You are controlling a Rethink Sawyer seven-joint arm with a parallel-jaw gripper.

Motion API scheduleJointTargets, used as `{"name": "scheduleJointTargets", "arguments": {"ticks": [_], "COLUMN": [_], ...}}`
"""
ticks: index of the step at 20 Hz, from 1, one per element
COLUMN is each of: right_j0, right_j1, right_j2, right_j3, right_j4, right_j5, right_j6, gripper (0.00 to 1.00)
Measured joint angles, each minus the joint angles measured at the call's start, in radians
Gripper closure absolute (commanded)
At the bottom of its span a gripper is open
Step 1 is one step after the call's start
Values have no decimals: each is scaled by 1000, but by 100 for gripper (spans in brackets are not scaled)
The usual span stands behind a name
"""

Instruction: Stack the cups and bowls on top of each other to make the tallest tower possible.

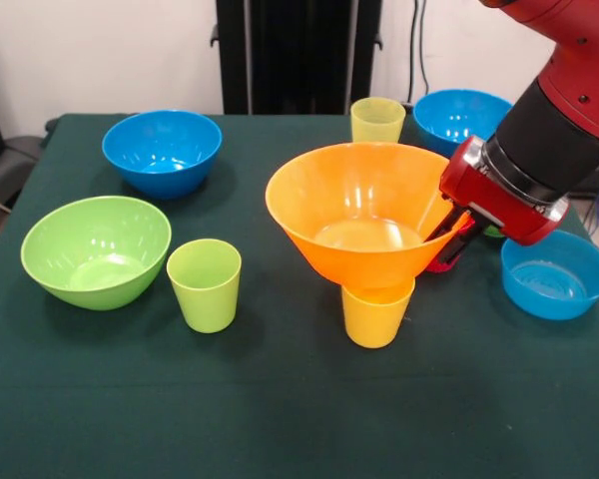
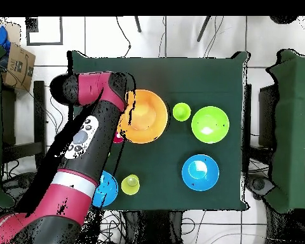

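Observation:
The large orange bowl point(image 1: 359, 205) point(image 2: 142, 116) sits upright with its base in the mouth of a bright yellow cup point(image 1: 377, 314), as a short tower near the table's middle. My gripper point(image 1: 451, 238) is at the bowl's right rim, one finger inside the bowl and one outside. A red cup point(image 1: 441, 263) shows just below and behind it. A lime green cup point(image 1: 204, 284) point(image 2: 182, 112) stands beside the large lime green bowl point(image 1: 95, 249) point(image 2: 210, 124). A pale yellow cup point(image 1: 377, 120) point(image 2: 130, 185) stands at the back.
A medium blue bowl point(image 1: 162, 150) point(image 2: 200, 172) sits back left and another point(image 1: 461, 118) back right, partly behind the arm. The shallow blue bowl point(image 1: 556, 274) lies at the right edge. A sliver of a small green bowl point(image 1: 492, 232) shows behind the wrist.

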Motion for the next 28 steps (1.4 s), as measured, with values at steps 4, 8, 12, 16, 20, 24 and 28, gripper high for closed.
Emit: {"name": "scheduleJointTargets", "arguments": {"ticks": [4, 8, 12, 16, 20, 24, 28], "right_j0": [1, 2, 3, 4, 4, 5, 5], "right_j1": [0, 0, 0, 0, 0, 1, 2], "right_j2": [0, 0, -1, -1, -2, -3, -4], "right_j3": [4, 8, 12, 16, 17, 17, 17], "right_j4": [0, 0, 0, 0, 0, 0, 0], "right_j5": [0, 0, -6, -8, -8, -8, -8], "right_j6": [0, 0, 0, 0, 0, 0, 0], "gripper": [100, 100, 100, 100, 100, 100, 100]}}
